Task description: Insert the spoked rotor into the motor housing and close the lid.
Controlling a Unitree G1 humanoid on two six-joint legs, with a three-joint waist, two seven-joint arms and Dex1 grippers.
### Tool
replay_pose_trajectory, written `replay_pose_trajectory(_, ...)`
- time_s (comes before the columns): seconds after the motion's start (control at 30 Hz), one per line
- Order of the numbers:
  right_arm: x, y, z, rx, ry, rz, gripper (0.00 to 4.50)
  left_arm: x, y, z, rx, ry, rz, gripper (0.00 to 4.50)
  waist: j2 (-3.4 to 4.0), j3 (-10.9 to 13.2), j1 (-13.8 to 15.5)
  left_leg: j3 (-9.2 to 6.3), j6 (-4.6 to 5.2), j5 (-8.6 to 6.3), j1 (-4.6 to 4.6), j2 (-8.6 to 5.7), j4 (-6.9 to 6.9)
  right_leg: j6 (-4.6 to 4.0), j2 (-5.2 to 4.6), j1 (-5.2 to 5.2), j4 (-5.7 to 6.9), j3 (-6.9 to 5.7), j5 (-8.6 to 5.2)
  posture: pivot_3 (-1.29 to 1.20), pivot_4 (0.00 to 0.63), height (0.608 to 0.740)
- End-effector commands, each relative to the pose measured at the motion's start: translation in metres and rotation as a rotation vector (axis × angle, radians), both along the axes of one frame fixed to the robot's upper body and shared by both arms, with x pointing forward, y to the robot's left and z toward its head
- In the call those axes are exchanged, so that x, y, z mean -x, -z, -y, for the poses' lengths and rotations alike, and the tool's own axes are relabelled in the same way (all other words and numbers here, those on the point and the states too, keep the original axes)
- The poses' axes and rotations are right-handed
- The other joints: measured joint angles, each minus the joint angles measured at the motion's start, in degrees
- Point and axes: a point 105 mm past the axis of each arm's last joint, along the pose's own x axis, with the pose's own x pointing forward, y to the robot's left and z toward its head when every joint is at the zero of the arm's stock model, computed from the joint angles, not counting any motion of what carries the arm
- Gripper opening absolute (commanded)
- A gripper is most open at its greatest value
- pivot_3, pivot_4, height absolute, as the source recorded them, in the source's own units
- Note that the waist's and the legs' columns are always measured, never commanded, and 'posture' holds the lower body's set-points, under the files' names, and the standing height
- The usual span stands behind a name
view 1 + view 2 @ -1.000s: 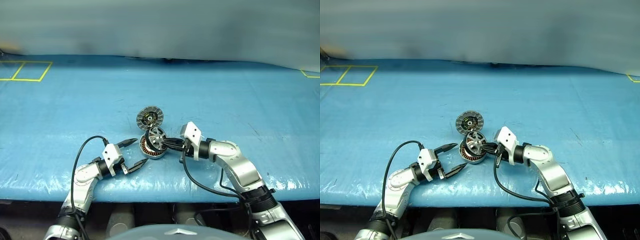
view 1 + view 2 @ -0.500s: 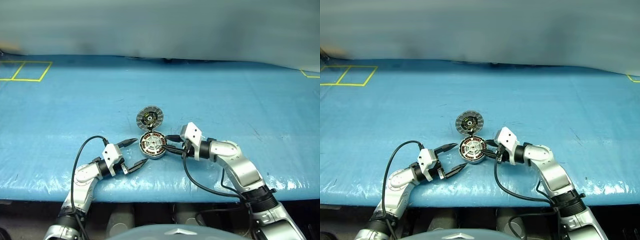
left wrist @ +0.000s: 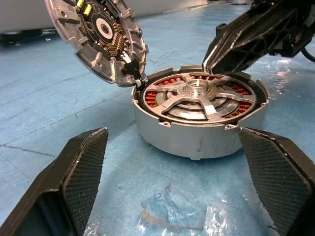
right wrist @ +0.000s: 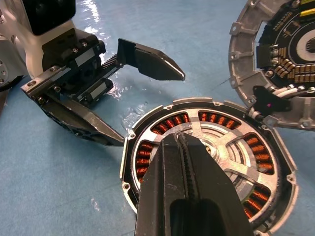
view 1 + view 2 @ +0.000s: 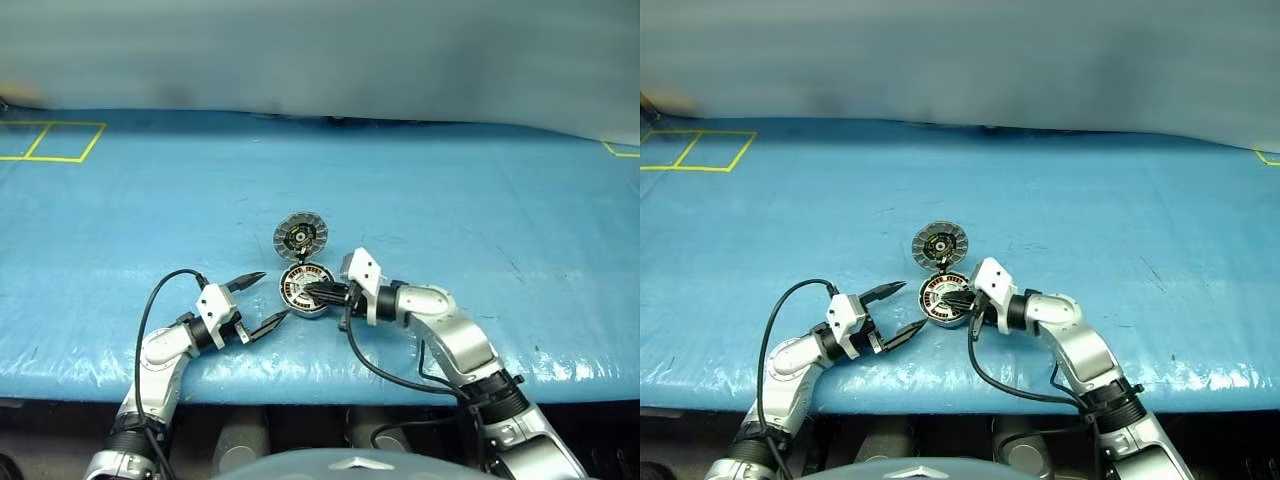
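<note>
Rotor and casing first: we see the spoked rotor lying flat inside the motor housing, its silver spokes sitting level within the ring of copper-brown windings. The housing rests on the blue table cover. The lid stands tilted up and open, joined to the housing at the rim, its dark inner face with small components turned toward the rotor.

We find the right gripper with its jaws pressed together, nothing between them, its tips over the rotor near the hub; whether they touch the spokes we cannot tell. In the head views it reaches in over the housing from the robot's right side.

The left gripper has its jaws spread wide apart and holds nothing. The housing lies just ahead of the gap between its two fingers, near the fingertips but apart from them.
</note>
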Motion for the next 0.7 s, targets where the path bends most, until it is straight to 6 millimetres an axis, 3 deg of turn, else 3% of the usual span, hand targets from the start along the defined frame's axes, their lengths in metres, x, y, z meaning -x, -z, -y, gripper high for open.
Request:
replay_pose_trajectory(0.03,0.001,-0.002,-0.006,0.01,-0.032,0.033,0.04,-0.001,-0.011,-0.005,0.006,-0.015,0.052,4.5,0.0,0.0,0.0,0.0,0.0,0.0,0.0,0.01,0.0,0.0,0.01,-0.01,0.0,0.0,0.0,0.0,0.15,0.74)
replay_pose_trajectory(0.2,0.002,-0.003,-0.004,0.018,-0.03,0.041,0.04,-0.001,-0.011,-0.005,0.008,-0.018,0.053,4.5,0.0,0.0,0.0,0.0,0.0,0.0,0.01,0.0,0.01,0.0,0.01,0.0,0.01,0.0,0.0,0.0,0.15,0.74)
replay_pose_trajectory(0.37,-0.004,-0.026,0.0,-0.06,-0.003,0.089,0.04,-0.003,-0.01,-0.005,0.008,-0.034,0.048,4.5,0.0,0.0,0.0,0.0,0.0,0.0,0.0,0.01,0.01,0.0,0.01,0.0,0.01,0.0,0.0,0.0,0.15,0.74)
replay_pose_trajectory(0.53,-0.013,-0.045,0.014,-0.127,0.068,0.119,0.04,-0.018,-0.007,-0.023,-0.022,-0.172,-0.012,4.5,0.0,0.0,0.0,-0.02,0.0,0.0,0.0,0.0,0.04,0.02,0.01,0.02,0.02,0.0,0.01,0.0,0.15,0.74)
replay_pose_trajectory(0.7,-0.011,-0.041,0.028,-0.112,0.093,0.103,0.04,-0.032,-0.015,-0.038,-0.011,-0.235,-0.034,4.5,0.0,0.0,0.0,-0.03,0.0,0.0,0.01,0.01,0.02,0.02,0.01,0.02,0.02,-0.02,0.01,0.0,0.15,0.74)
